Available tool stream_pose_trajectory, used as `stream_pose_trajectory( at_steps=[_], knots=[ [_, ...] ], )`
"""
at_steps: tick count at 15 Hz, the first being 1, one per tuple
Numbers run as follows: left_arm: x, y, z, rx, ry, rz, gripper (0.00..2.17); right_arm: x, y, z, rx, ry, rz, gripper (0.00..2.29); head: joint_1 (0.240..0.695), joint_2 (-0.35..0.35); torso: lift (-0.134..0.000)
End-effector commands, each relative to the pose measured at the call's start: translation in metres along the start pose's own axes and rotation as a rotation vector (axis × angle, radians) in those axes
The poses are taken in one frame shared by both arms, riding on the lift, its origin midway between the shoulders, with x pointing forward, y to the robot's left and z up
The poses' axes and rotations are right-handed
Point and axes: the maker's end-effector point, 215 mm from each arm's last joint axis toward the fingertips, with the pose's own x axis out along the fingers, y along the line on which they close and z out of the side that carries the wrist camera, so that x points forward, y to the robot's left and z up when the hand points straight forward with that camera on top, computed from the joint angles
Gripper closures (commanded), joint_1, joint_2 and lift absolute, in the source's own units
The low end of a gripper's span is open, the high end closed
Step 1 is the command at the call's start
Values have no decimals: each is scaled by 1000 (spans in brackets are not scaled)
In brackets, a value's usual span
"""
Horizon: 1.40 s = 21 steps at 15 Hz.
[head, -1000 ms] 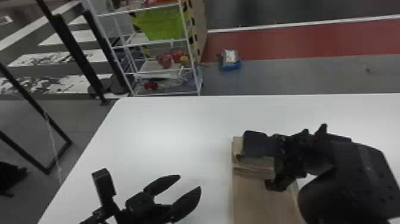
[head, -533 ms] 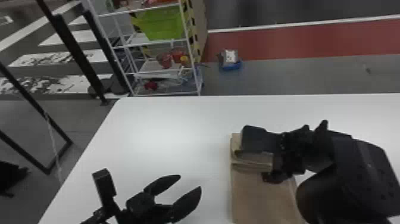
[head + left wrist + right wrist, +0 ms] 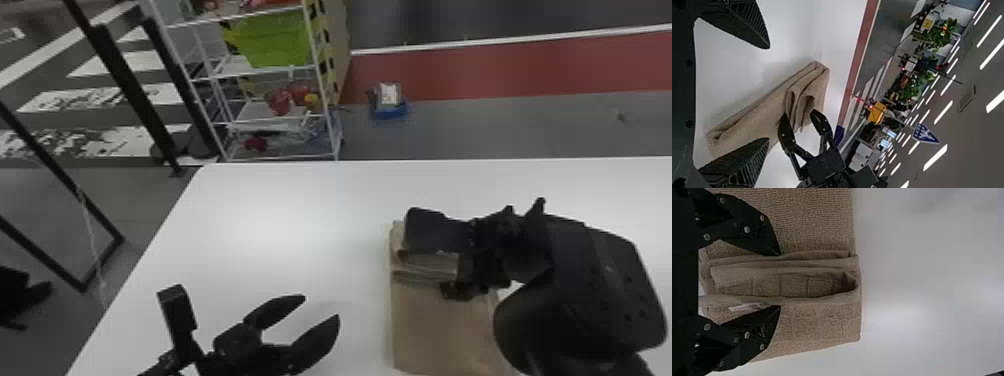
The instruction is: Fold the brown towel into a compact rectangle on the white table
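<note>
Head view, right half of the frame: reaching in over the upper part of the brown towel with the right gripper, and closing around a thick stack of folded layers. In the right wrist view, closed partway at the left of the frame, with fingers on both sides of the stack, by a pale tag; bulging past the fingertips toward the centre in loose, rounded loops. Back in the head view, lying lower right of centre on the white table, with the upper end doubled over in layers and the rest running flat to the bottom edge. At lower left of centre, released and spread wide above the table, well apart from the towel, with the left gripper. In the left wrist view, parted widely at the left of the frame, with the towel stretching slantwise from lower left up to the centre, and with the right gripper around its folds just below the middle. Farther out in the head view, at upper left of centre, past the table's edge, standing on the floor with a white shelf rack and bearing a green bin; just right of that, resting low with a blue container, near a red floor strip across the upper right.
</note>
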Motion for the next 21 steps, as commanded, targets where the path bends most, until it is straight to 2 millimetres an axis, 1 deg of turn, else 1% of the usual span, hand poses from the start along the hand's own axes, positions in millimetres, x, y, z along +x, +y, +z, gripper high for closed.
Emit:
stream_pose_trajectory(
  at_steps=[1, 4, 6, 8, 9, 10, 11, 13, 16, 17, 20, 21],
  knots=[
    [0, 0, 0, -4, -2, 0, 46, -1, -1, 0, 4, -1, -1, 714, 695, 245, -123],
    [0, 0, 0, -2, -2, 0, 46, -4, -4, 2, 16, -16, -6, 741, 695, 244, -123],
    [0, -1, 0, -3, -3, -1, 46, -4, -6, 3, 11, -18, -10, 826, 695, 244, -123],
    [0, 0, 0, -4, -2, 0, 46, -5, -7, 3, 9, -20, -9, 829, 695, 243, -123],
    [0, 0, -1, -3, -1, 1, 46, -5, -8, 3, 9, -23, -10, 1123, 695, 243, -123],
    [0, -1, 0, -3, -3, -2, 46, -6, -10, 4, 8, -25, -16, 1494, 695, 243, -123],
    [0, -1, 0, -4, -2, -2, 46, -7, -13, 3, 12, -26, -29, 1598, 695, 243, -123],
    [1, -3, 0, -4, -3, -10, 46, -14, -21, 6, 25, -47, -46, 1598, 695, 241, -123],
    [4, -8, 1, 1, -4, -25, 46, -33, -39, 18, 49, -111, -97, 1598, 695, 234, -123],
    [6, -10, 1, 3, 0, -31, 46, -40, -45, 18, 56, -122, -112, 1598, 695, 233, -123],
    [8, -12, -1, 12, 11, -38, 46, -48, -49, 26, 59, -154, -122, 1598, 695, 224, -123],
    [10, -11, -4, 19, 31, -42, 46, -53, -52, 29, 58, -163, -131, 1598, 695, 223, -123]
  ],
)
